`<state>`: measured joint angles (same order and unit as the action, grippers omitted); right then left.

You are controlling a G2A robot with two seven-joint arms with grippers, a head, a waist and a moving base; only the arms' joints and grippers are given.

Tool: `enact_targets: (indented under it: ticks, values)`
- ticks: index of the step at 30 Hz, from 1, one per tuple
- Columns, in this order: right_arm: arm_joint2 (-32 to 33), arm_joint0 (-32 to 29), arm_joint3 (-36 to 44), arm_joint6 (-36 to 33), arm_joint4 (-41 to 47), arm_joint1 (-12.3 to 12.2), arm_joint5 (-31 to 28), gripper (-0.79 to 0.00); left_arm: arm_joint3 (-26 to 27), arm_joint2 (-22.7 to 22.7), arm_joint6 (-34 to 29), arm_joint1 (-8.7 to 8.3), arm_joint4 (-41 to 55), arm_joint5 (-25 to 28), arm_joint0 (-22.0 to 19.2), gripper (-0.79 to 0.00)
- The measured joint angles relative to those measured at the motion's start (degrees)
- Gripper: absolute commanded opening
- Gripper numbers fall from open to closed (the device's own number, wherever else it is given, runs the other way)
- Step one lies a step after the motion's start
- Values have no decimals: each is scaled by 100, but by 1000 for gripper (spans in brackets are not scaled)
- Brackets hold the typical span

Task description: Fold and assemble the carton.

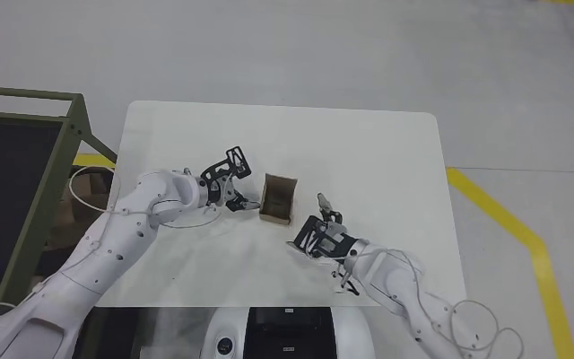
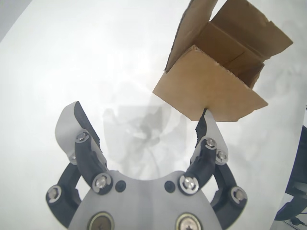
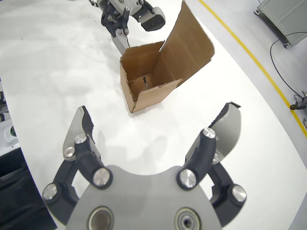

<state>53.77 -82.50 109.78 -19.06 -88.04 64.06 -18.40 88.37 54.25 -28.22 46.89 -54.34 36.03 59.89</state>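
Status, left to right: left pincer [image 2: 140, 117] sits low over the bench [image 1: 377, 153], just beside the carton [image 1: 278, 197], spread wide and holding nothing. 1 fingertip [image 2: 205, 122] looks to be touching the carton's outer wall, the other is well clear

Carton stands upright near bench centre, between the 2 arms, mouth up. Body is squared up, 4 walls standing. Bottom flaps [image 3: 140, 84] look folded in, but a slit shows between them, so I judge the base closed, maybe not seated flat

Top is open: 1 tall flap [image 3: 189, 44] stands up on 1 side and leans outward. The shorter edges are upright or barely bent, none folded over the mouth

Right pincer [image 3: 156, 111] hovers near the carton on its other side, apart from it, also spread wide and empty

My read: roughly halfway. Erecting and base look done. Left to do: tuck the short top flaps, bring the tall flap down over them, press it shut. Neither arm has a grip on a flap yet
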Motion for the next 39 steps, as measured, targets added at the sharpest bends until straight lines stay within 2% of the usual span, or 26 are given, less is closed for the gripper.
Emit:
enact_targets:
  ticks: [9,16,19,23,31,35,39]
  values:
    - [-35,40,-227,-245,-222,46,290,0,137,75,-61,9,31,172,91,0]
    - [-198,371,-636,-249,-309,162,620,0,-155,287,107,50,585,22,6,0]
    - [-234,469,-742,-154,-331,201,726,0,-314,351,97,65,1026,229,-48,0]
    - [-225,530,-773,-39,-301,236,821,0,-402,333,-13,104,1260,219,-144,0]
    - [219,218,-549,327,-25,179,774,0,-379,286,-135,152,1239,219,-202,0]
    - [421,68,-421,328,180,143,538,0,-352,344,-114,150,1223,193,-136,0]
    - [482,33,-380,275,259,138,562,0,-387,491,-70,134,1457,106,-61,0]
